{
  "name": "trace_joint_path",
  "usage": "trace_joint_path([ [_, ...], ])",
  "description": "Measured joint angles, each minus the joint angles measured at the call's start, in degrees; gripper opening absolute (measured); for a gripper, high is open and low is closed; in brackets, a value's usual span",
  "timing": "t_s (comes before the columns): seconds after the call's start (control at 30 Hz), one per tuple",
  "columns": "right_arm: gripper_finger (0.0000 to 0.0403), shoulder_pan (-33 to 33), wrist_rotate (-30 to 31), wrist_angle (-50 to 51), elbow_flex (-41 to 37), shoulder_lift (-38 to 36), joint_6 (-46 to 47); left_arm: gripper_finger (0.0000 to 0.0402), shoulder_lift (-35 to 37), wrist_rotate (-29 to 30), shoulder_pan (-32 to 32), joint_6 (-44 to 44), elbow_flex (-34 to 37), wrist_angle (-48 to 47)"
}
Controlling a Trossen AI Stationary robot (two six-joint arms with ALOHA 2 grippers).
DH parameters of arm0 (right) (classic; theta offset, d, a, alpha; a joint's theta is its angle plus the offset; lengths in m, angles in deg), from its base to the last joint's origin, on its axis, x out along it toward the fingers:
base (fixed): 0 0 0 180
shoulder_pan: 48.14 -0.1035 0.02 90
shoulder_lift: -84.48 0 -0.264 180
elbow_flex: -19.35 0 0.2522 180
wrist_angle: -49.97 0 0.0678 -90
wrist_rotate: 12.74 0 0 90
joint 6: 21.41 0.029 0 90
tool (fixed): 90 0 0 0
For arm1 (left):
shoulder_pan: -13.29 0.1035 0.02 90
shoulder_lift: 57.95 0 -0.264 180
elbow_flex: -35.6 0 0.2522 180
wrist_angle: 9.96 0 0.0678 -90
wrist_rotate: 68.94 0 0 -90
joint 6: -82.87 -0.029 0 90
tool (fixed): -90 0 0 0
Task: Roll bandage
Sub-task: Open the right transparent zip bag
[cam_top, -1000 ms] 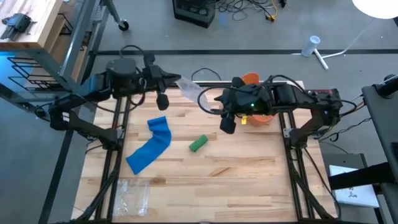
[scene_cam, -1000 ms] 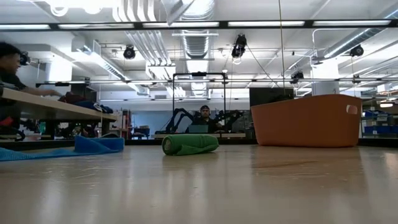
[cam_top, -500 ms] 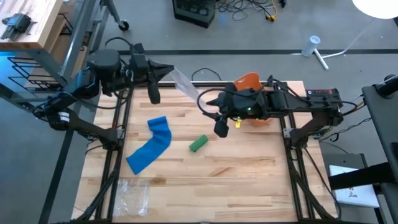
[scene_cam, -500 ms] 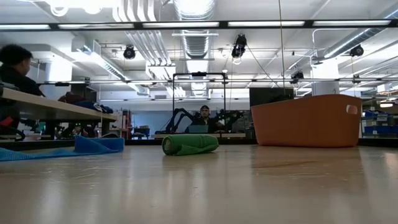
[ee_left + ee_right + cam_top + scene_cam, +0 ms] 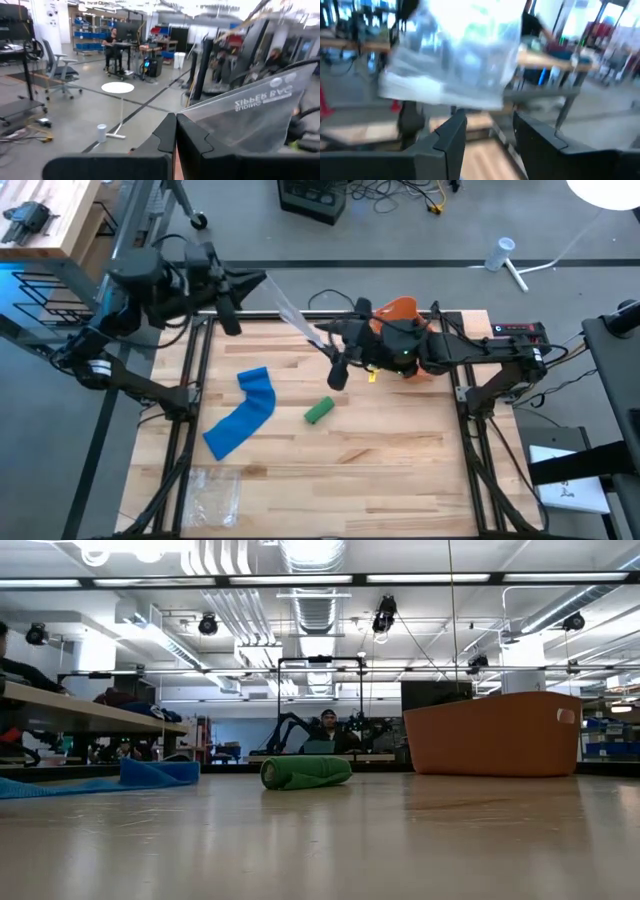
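Clear plastic, a zipper bag [image 5: 293, 317] hangs above the desk's [image 5: 400, 470] far edge, behind the green rolled bandage [image 5: 319, 411]. The left gripper [image 5: 262, 280] is pressed together on one end; the right gripper [image 5: 318, 331], fingers spread, meets the other and should pinch squarely, keeping the mouth open. The blue bandage [image 5: 242, 420] lies unrolled just beside the green roll.

Mirrored "SLIDING ZIPPER BAG" on the clear bag [image 5: 250, 112]
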Motion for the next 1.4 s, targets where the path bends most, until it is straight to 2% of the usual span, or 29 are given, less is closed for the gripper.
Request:
trace_joint_path([
  [0.2,0.0155,-0.03,-2.42,-10.73,-0.03,1.59,-7.87,0.0,-0.14,0.1,0.06,4.78,-1.8,0.04],
  [0.63,0.0145,0.13,-2.4,-11.95,-0.33,1.64,-8.02,0.0,-1.75,0.67,0.06,7.82,-2.04,5.42],
  [0.93,0.0154,0.15,-0.3,-13.66,-1.63,1.62,-7.7,0.0,-2.67,0.87,0.06,11.01,-2.04,6.72],
  [1.4,0.0165,0.15,-0.53,-14.81,-1.83,2.26,-6.89,0.0,-2.81,5.12,0.04,15.32,-2.04,7.46],
])
